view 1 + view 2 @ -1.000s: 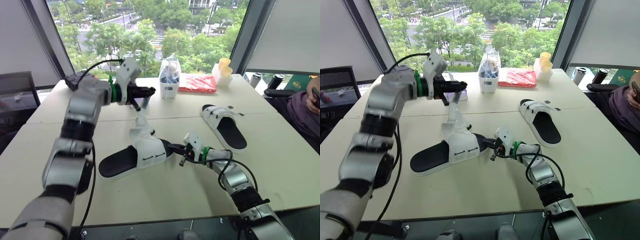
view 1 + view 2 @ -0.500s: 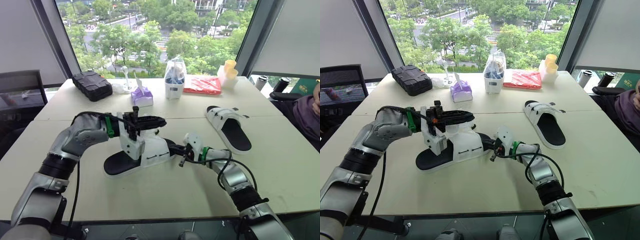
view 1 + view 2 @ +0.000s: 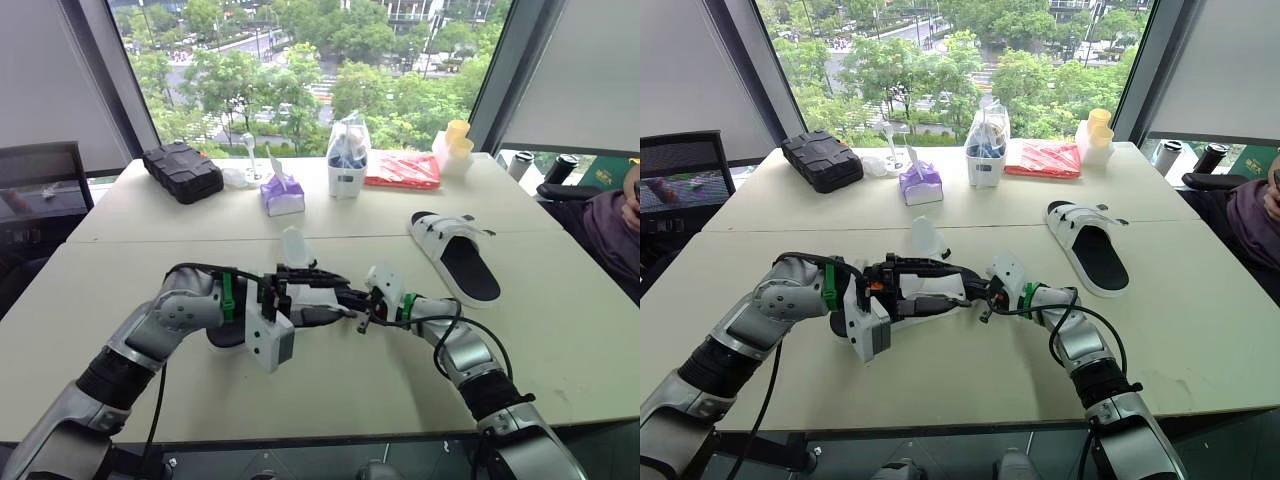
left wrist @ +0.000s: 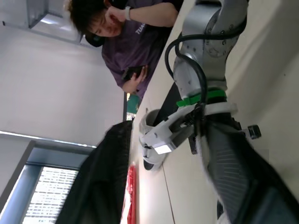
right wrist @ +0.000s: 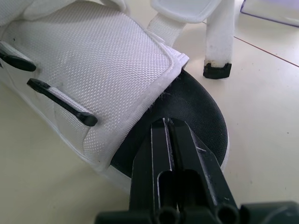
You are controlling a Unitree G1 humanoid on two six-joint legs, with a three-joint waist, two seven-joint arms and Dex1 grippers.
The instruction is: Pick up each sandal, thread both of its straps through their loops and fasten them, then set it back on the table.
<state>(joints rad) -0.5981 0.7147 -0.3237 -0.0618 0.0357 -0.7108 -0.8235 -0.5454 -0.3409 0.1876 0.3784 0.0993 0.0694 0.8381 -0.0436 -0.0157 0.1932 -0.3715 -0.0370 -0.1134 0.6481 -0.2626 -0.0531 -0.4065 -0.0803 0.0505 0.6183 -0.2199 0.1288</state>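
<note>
The near white sandal (image 5: 117,60) with a black footbed lies on the table (image 3: 330,395) in front of me. One white strap (image 3: 293,246) stands up loose above it. My left gripper (image 3: 318,295) reaches across the sandal's upper, open, its fingers (image 4: 238,177) spread wide with nothing between them. My right gripper (image 3: 352,298) is shut, its tips (image 5: 168,122) resting on the black footbed at the toe end. A second white sandal (image 3: 455,255) lies flat to the right, apart from both grippers.
Along the far edge of the table are a black case (image 3: 183,170), a purple tissue box (image 3: 283,193), a clear bag of items (image 3: 345,160), a red packet (image 3: 405,168) and yellow cups (image 3: 453,140). A person (image 3: 610,215) sits at the right edge.
The left arm came down from holding the strap high and now lies across the sandal. It let go of the strap and opened. The right gripper has stayed at the toe.
</note>
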